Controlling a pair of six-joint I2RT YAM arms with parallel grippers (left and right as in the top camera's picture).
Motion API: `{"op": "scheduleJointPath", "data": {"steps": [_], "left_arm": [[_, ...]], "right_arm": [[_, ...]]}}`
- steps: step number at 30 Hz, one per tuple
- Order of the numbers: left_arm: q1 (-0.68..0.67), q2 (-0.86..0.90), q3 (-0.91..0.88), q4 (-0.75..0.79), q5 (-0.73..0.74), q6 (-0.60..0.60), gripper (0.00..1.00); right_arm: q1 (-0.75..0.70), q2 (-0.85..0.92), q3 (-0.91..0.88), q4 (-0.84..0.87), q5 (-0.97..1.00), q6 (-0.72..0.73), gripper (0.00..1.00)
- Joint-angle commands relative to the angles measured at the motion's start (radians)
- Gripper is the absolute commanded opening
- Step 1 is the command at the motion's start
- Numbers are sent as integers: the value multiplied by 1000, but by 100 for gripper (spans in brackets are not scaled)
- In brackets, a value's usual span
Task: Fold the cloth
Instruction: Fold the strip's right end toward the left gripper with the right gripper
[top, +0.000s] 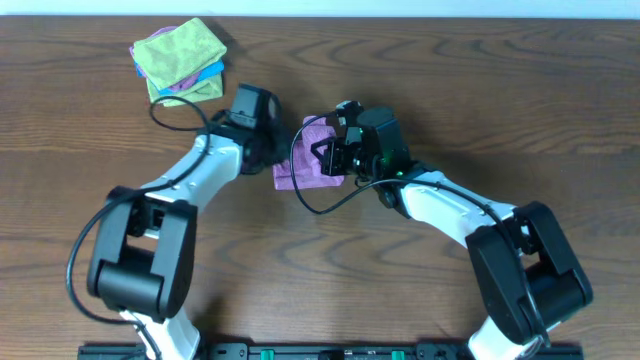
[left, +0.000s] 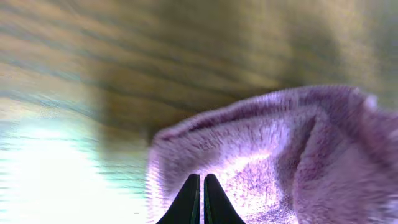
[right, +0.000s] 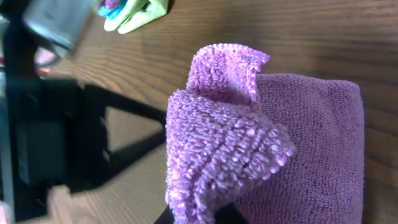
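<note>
The lilac cloth (top: 303, 174) lies partly folded on the wooden table between my two grippers. My right gripper (top: 336, 150) is shut on a lifted corner of it. In the right wrist view the pinched fold (right: 217, 155) rises from the fingers (right: 196, 214) over the flat layer (right: 317, 124). My left gripper (top: 272, 152) is at the cloth's left edge. In the blurred left wrist view its fingertips (left: 202, 178) are together, with the cloth (left: 280, 143) just beyond them and nothing seen between them.
A stack of folded cloths (top: 180, 58), lime green on top with blue and purple below, sits at the table's far left, and shows in the right wrist view (right: 134, 12). The left arm (right: 43, 124) is close beside the cloth. Bare wood surrounds it.
</note>
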Motion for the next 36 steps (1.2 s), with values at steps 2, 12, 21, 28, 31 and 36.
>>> {"op": "scheduleJointPath", "data": {"steps": [2,12,21,28,31,36], "left_arm": [[51,-76,27,-8,-21,46,6],[120,-134,27,-48,-23,54,6],[132,-134,27,-53,-23,65,6],[164,-134,27,-54,-23,65,6],[177,-134,27,-54,-23,65,6],[195,-134,27,-54,-22,65,6]], "right_arm": [[22,12,23,-4,35,-13,1],[46,91,69,-2,35,-13,1],[68,163,133,-38,25,-13,1],[83,174,135,-37,26,-13,4],[85,174,135,-31,1,-14,16],[85,174,136,-13,-109,-13,33]]}}
